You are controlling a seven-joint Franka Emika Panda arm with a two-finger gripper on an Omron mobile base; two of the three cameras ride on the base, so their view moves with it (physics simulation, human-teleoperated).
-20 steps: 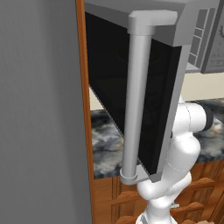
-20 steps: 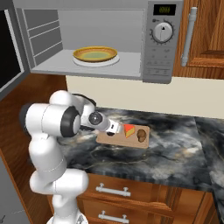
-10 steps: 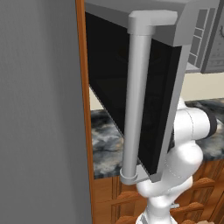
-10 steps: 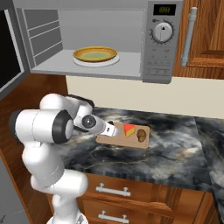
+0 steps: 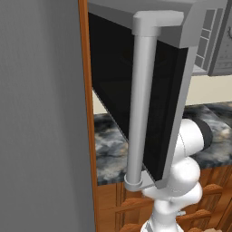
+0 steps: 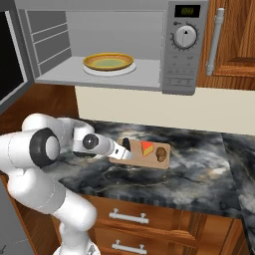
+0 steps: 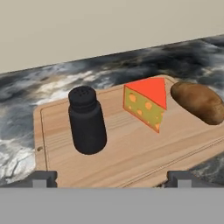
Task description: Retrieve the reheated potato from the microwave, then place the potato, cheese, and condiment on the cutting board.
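Potato (image 7: 197, 103), cheese (image 7: 146, 104) and condiment (image 7: 87, 120) all rested on the cutting board (image 7: 127, 153), which lay on the dark marbled counter (image 6: 189, 172). The potato was an elongated dull-brown lump with a mottled skin, lying on its side at the board's right end as the hand view showed it. Just beside it, near the middle of the board, sat the cheese: an orange-yellow wedge dotted with holes and topped by a flat red face. The condiment stood upright toward the left end, apart from the cheese; it was a near-black bottle with a rounded, perforated cap.

In the right base view the gripper (image 6: 125, 151) hung at the left edge of the board, beside the bottle. Its jaws stood wide apart and held nothing; the two fingertips (image 7: 43, 178) showed at the near edge of the board, far from each other.

The microwave (image 6: 112, 45) was open, its door (image 5: 136, 108) swung out, with a yellow plate (image 6: 108, 62) inside.
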